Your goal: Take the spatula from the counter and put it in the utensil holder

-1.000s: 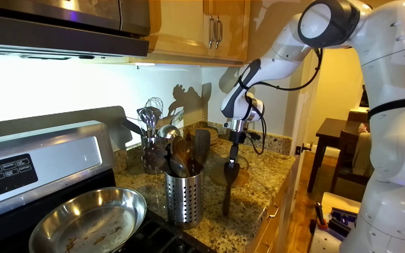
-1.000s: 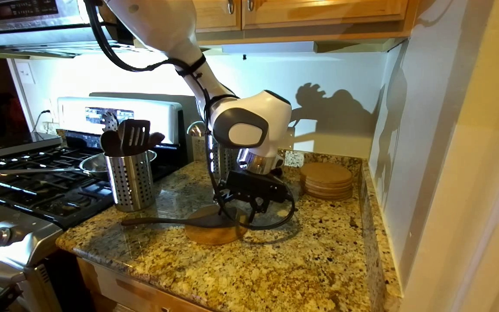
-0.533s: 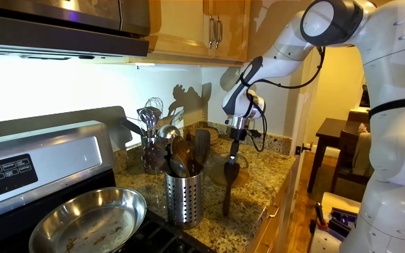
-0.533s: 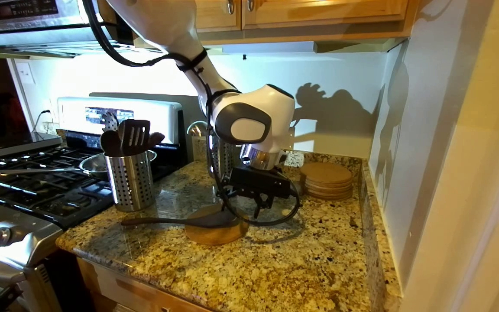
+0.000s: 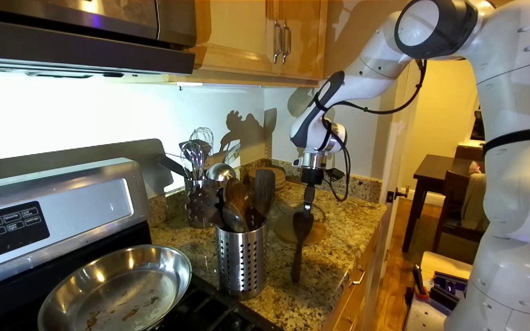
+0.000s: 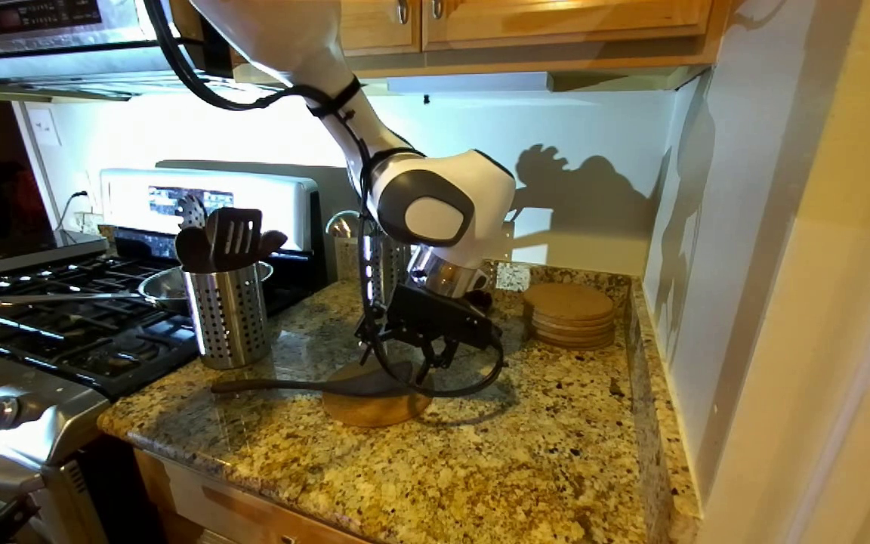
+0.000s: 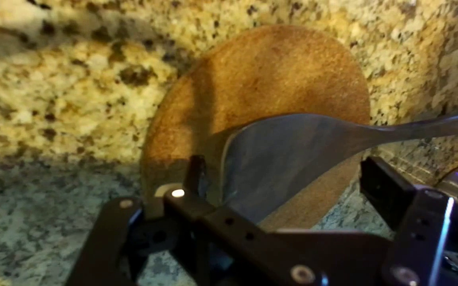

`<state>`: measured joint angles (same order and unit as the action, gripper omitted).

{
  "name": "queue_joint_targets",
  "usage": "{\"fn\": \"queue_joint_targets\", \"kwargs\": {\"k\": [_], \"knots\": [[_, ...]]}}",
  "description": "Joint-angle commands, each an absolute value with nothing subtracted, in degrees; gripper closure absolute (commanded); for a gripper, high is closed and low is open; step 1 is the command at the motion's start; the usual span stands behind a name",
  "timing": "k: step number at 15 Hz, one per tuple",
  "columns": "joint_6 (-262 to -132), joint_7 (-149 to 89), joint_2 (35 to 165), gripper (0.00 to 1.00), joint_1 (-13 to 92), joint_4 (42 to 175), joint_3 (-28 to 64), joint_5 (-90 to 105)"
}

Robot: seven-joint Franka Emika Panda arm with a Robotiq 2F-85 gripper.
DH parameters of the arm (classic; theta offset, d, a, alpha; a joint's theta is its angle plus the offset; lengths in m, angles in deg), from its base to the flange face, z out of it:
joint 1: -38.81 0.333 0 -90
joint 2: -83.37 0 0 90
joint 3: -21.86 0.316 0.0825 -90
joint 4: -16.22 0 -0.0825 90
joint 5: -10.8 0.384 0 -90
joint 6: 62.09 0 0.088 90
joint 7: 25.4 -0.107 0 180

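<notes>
The spatula, dark brown wood, lies flat with its head (image 5: 302,224) on a round wooden disc and its handle over the granite counter (image 5: 348,225). It also shows in an exterior view (image 6: 276,385) and the wrist view (image 7: 288,155). The utensil holder (image 5: 242,264), a perforated steel cylinder full of dark utensils, stands by the stove; it shows in an exterior view too (image 6: 227,321). My gripper (image 7: 286,171) is open and empty, fingers wide apart on either side of the spatula's head. It is just over the head in both exterior views (image 5: 308,208) (image 6: 393,366); contact is unclear.
The wooden disc (image 7: 276,75) lies under the spatula's head. A second steel cylinder (image 5: 198,202) with whisks and a ladle stands behind. A stack of wooden discs (image 6: 569,317) is in the corner. A steel pan (image 5: 122,285) sits on the stove. Cabinets (image 5: 242,37) hang above.
My gripper first rose slightly. It has since tilted, its fingers swinging a little towards the stove side in an exterior view. The spatula, disc and holder have not moved.
</notes>
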<state>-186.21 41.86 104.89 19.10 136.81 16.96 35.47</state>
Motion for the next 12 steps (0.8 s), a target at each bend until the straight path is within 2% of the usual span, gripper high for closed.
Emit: {"fn": "queue_joint_targets", "kwargs": {"k": [1,12], "knots": [[-180.8,42.2,103.8,0.0,18.7,136.1,17.0,34.8],[-179.1,42.6,107.4,0.0,18.5,133.9,17.2,37.1]]}}
